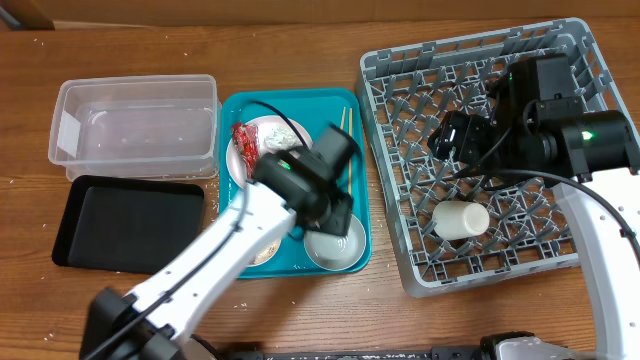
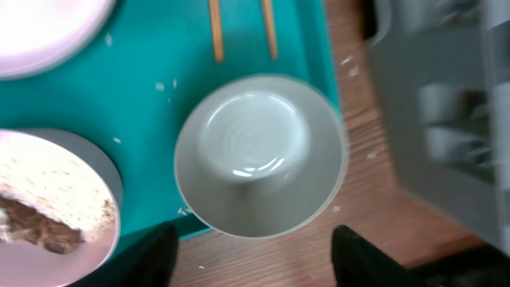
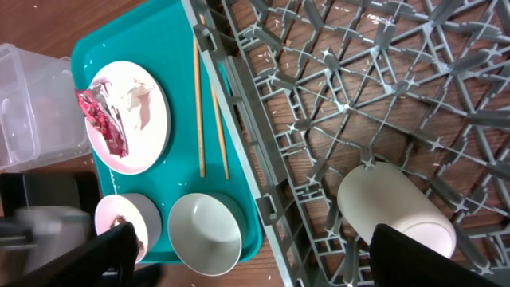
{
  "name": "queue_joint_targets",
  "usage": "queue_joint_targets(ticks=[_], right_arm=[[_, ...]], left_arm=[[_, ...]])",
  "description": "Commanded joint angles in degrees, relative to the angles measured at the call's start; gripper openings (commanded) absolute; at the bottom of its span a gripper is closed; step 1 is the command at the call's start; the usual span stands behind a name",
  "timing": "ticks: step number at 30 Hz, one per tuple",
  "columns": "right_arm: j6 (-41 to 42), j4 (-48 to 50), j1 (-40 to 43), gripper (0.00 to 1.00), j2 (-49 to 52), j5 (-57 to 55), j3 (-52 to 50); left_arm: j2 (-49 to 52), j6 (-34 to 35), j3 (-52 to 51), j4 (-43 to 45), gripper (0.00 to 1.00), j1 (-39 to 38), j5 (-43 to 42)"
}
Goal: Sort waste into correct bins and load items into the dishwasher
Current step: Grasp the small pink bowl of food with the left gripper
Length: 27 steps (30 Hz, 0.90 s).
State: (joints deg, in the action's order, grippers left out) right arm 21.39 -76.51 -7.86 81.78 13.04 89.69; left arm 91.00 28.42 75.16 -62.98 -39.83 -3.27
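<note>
My left gripper (image 2: 259, 259) is open and empty, hovering over an empty white bowl (image 2: 259, 155) at the teal tray's front right corner. Beside it a second bowl (image 2: 48, 207) holds rice grains and a brownish lump. The plate (image 3: 127, 115) carries the red wrapper (image 3: 103, 119) and a white paper scrap (image 3: 142, 96). The chopsticks (image 3: 211, 112) lie on the tray by its right edge. My right gripper (image 3: 271, 263) is open and empty above the grey dish rack (image 1: 400, 200), where the white cup (image 1: 462, 220) lies on its side.
The clear tub (image 1: 135, 125) stands at the back left with the black tray (image 1: 130, 222) in front of it. The teal tray (image 1: 240, 215) lies between them and the rack. Rice grains dot the tray and table.
</note>
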Motion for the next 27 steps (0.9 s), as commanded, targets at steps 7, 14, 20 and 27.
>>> queue_joint_targets(ticks=[7,14,20,27], right_arm=[[0.3,-0.1,0.1,0.96,-0.2,0.6,1.0],[0.2,-0.4,0.1,0.96,-0.2,0.6,1.0],[0.2,-0.7,0.1,0.96,-0.2,0.5,1.0],[-0.2,-0.9,0.1,0.96,-0.2,0.5,1.0]], left_arm=[[1.9,20.0,-5.6,-1.8,0.62,0.9,20.8],[8.2,18.8,-12.2,7.5,0.58,10.1,13.3],[8.8,9.7,-11.0,9.3,0.04,13.5,2.0],[-0.1,2.2,-9.7,7.0,0.04,25.9,-15.5]])
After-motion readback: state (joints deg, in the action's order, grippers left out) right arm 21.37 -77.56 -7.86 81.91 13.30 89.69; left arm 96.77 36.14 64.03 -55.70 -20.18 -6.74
